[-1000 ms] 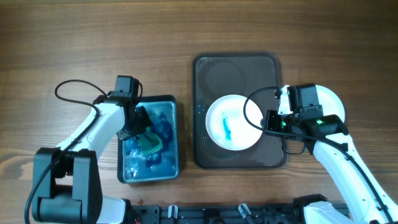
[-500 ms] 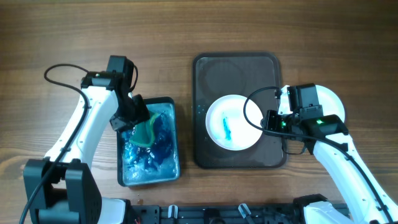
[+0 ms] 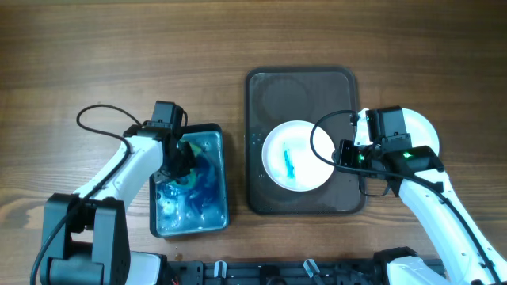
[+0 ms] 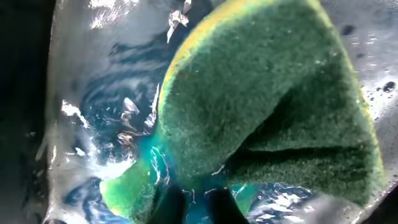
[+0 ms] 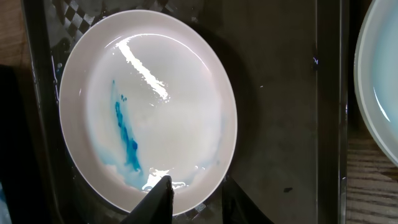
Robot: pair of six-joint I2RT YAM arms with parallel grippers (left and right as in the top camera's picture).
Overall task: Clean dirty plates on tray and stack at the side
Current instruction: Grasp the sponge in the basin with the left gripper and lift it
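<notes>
A white plate (image 3: 297,156) with a blue smear lies on the dark brown tray (image 3: 301,75); it also shows in the right wrist view (image 5: 180,106). My right gripper (image 3: 342,155) (image 5: 198,200) hangs part open by that plate's right rim, holding nothing. A second white plate (image 3: 421,128) (image 5: 380,93) lies on the table right of the tray, partly under my right arm. A third plate is not in view. My left gripper (image 3: 181,163) (image 4: 189,202) is shut on a green sponge (image 4: 267,106), down in the blue tub (image 3: 219,131).
The tub holds blue foamy water (image 4: 106,106) and stands left of the tray. The tray's far half (image 3: 297,99) is bare. The wooden table (image 3: 119,47) stretches behind both. Cables loop off both arms.
My left gripper lifted the sponge up and to the far left, then came back down into the tub water. The right arm and the smeared plate have not moved.
</notes>
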